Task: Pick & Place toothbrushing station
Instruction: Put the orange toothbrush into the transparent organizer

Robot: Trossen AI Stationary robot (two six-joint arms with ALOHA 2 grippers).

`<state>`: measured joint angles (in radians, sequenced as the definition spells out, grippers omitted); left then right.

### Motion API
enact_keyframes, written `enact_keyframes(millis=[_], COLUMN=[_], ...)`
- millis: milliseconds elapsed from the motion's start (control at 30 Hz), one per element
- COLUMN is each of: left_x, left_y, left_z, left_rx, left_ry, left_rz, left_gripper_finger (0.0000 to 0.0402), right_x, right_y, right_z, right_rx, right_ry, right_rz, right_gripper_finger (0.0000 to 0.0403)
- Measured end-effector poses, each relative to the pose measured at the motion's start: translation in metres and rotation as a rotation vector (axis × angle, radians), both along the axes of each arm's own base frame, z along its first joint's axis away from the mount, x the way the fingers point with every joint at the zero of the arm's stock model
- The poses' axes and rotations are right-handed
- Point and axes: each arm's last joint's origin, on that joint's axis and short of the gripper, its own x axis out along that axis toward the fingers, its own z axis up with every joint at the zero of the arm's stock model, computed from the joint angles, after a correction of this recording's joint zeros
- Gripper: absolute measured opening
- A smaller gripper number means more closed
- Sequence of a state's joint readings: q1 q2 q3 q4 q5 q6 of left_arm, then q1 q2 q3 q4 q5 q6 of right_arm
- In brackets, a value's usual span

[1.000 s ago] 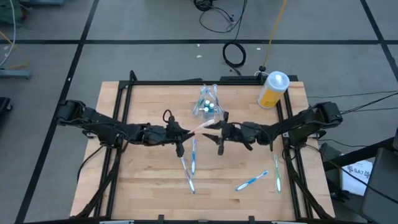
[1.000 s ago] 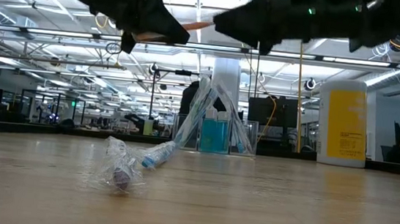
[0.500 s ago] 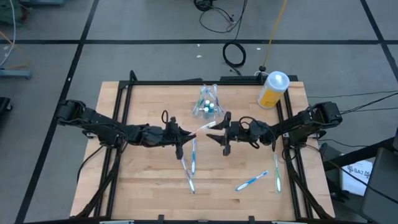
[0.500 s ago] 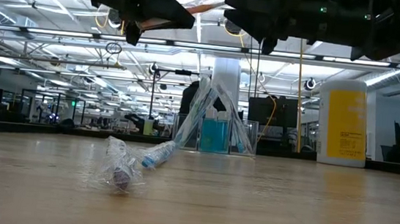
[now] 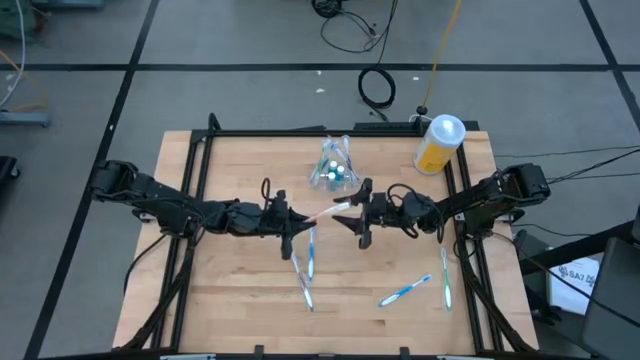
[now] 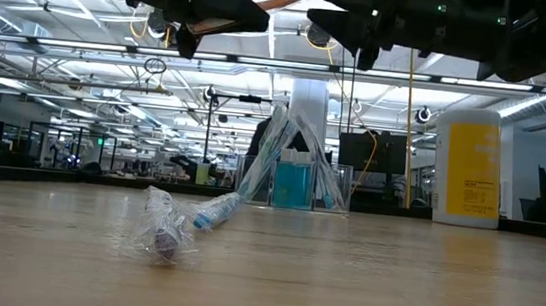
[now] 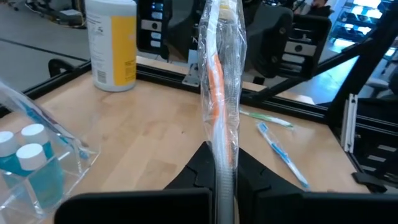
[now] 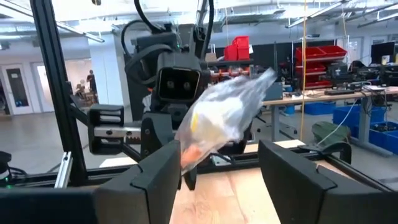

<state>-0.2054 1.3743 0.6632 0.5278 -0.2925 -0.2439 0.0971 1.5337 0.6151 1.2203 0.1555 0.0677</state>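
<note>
An orange toothbrush in a clear wrapper [image 5: 325, 212] hangs level above the table's middle, with my left gripper [image 5: 297, 220] shut on one end. Its free end [image 8: 227, 121] reaches between the spread fingers of my open right gripper [image 5: 358, 212], which faces the left one; I see no touch there. The clear cup [image 5: 335, 170] stands farther back on the table, holding several toothbrushes and teal tubes [image 7: 25, 165]. More wrapped toothbrushes [image 5: 305, 265] lie flat on the table toward the near edge. My left gripper pinches the wrapped toothbrush between its two fingers at the handle end [image 7: 222, 163]. The fingers come in about level from the table's left and lie along the brush. The brush sticks straight out past the fingertips [image 7: 198, 169] toward the right gripper, lifted clear of the table.
A yellow bottle with a white cap [image 5: 438, 143] stands at the far right corner. Two more toothbrushes [image 5: 405, 290] [image 5: 445, 280] lie near the right edge. A black frame rail [image 5: 300, 132] borders the wooden tabletop.
My right gripper has spread its fingers wider and tipped them upward around the brush's free end. My left gripper has moved up a little, turning slightly, and the brush's free end has swung a little toward the near edge.
</note>
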Motion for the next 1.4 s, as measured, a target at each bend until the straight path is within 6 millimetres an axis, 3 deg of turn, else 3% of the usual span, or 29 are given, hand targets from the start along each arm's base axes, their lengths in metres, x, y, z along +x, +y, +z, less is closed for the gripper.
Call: enact_keyframes(millis=[600, 767, 967, 1200, 1400], left_x=[0.0, 0.0, 0.0, 0.0, 0.0], left_y=[0.0, 0.0, 0.0, -0.001, 0.0], left_z=[0.002, 0.002, 0.002, 0.002, 0.002], left_rx=[0.008, 0.008, 0.008, 0.007, 0.007], left_ry=[-0.023, -0.024, -0.023, -0.022, -0.018], left_rz=[-0.006, -0.006, -0.007, -0.018, -0.006], left_gripper_finger=[0.0022, 0.001, 0.0024, 0.0011, 0.0069], right_x=[0.008, 0.008, 0.008, 0.008, 0.008], right_y=[0.003, 0.003, 0.004, 0.004, 0.004], right_z=[0.011, 0.013, 0.013, 0.012, 0.011], right_rx=[-0.04, -0.047, -0.065, -0.076, -0.082], right_ry=[-0.019, -0.031, -0.031, -0.032, -0.019], right_rz=[0.049, 0.048, 0.069, 0.085, 0.089], right_gripper_finger=[0.0201, 0.0164, 0.0098, 0.0021, 0.0018])
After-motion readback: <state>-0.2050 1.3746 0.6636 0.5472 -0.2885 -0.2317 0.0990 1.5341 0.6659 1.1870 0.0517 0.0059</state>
